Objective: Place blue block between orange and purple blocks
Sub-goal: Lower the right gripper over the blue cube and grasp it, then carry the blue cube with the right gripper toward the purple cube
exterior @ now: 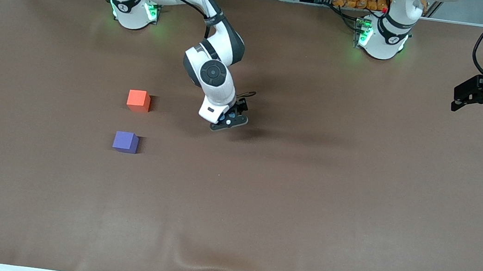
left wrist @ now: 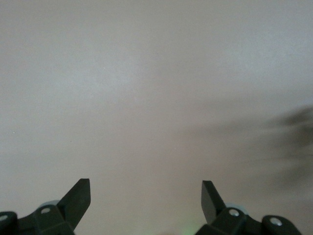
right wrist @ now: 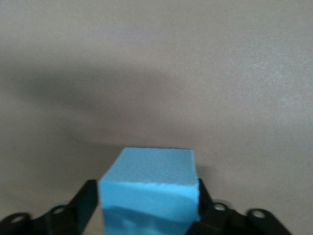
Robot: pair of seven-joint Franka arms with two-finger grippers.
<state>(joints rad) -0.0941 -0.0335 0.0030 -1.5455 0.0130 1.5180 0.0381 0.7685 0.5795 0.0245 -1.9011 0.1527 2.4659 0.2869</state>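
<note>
Where the right gripper (right wrist: 146,210) reaches down, jaws flank the blue block (right wrist: 151,188).

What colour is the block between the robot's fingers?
Light blue block; the right wrist view shows it best.

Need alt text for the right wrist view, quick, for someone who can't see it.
A blue block fills the gap between the right gripper's two black fingers, one on each side. Bare brown table surrounds it.

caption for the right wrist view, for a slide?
Right claw closing on the sky-blue cube, fingers at its sides, just above the brown table mat.
</note>
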